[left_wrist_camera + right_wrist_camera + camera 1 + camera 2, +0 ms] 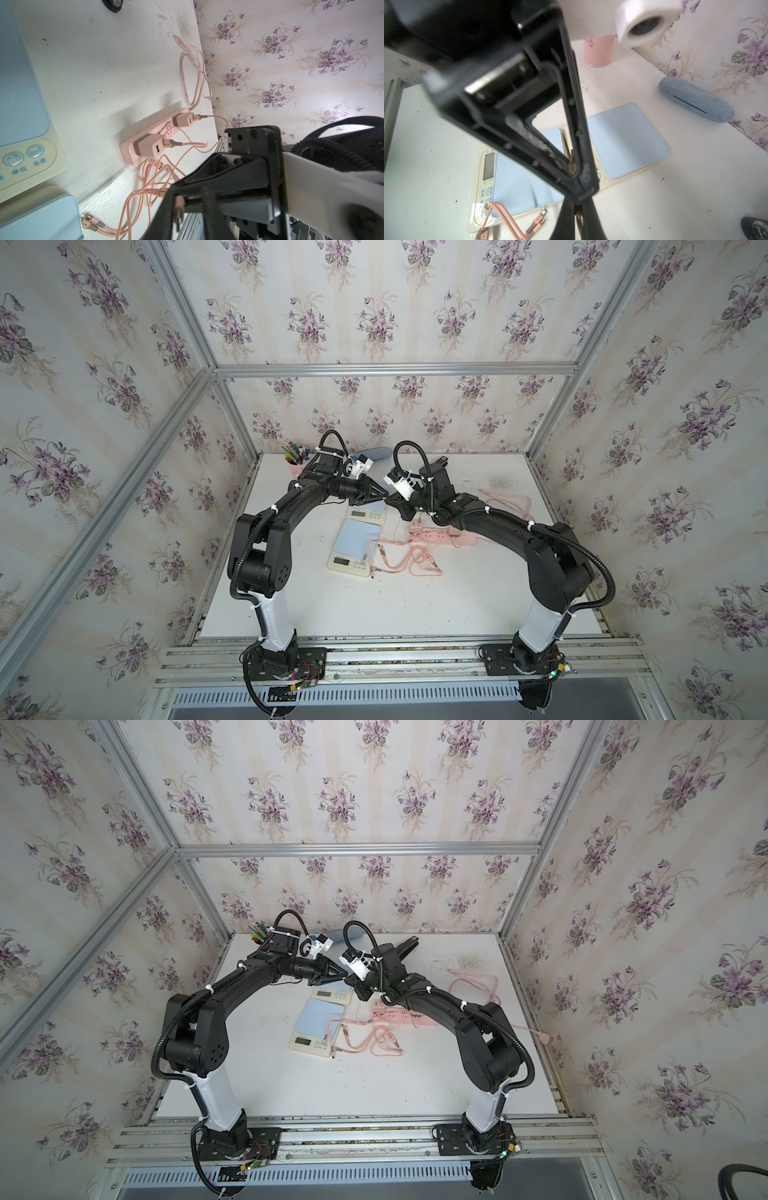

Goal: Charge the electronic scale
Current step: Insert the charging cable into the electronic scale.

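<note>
Two cream electronic scales with pale blue tops lie mid-table, a near one and a far one. A pink power strip carries two chargers with pink cables. Both grippers meet tip to tip above the far scale. My right gripper is shut on a pink charging cable just behind its plug. The left gripper is open, its jaws slightly apart around that plug.
Loose pink cable ends trail over the near scale and the table beside it. More cable loops near the right edge. At the back stand a pink pen cup, a blue case and a black object.
</note>
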`<move>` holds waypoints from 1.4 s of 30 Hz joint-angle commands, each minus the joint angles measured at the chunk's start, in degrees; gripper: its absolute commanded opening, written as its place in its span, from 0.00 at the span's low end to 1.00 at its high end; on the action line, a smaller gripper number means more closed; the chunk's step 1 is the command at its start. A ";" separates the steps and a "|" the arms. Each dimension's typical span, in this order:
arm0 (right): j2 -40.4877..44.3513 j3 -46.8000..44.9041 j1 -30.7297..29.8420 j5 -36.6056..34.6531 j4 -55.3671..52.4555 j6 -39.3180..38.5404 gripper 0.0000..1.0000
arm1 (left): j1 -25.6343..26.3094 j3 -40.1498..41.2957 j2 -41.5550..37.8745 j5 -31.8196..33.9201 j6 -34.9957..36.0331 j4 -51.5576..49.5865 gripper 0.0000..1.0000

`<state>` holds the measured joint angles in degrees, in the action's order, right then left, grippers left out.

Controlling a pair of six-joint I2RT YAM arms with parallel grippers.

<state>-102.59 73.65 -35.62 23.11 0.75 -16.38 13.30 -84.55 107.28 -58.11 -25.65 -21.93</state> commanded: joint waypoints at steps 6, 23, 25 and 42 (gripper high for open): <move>-6.58 10.47 0.13 -13.91 -17.60 -5.90 0.00 | -6.23 3.58 -3.30 6.19 4.16 0.90 0.53; -27.02 29.18 -3.50 -25.24 -36.60 -14.45 0.00 | -8.81 0.27 8.94 25.96 19.88 -7.90 0.54; -27.35 29.12 -3.47 -25.14 -36.77 -14.56 0.00 | -8.82 0.20 9.65 26.20 20.30 -7.91 0.54; -26.52 27.32 -3.61 -18.90 -34.38 -14.49 0.00 | -8.45 -0.42 13.71 25.60 21.28 -7.91 0.53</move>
<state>-129.38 100.77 -39.20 2.63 -34.24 -30.61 4.89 -84.60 120.68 -32.05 -5.69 -29.12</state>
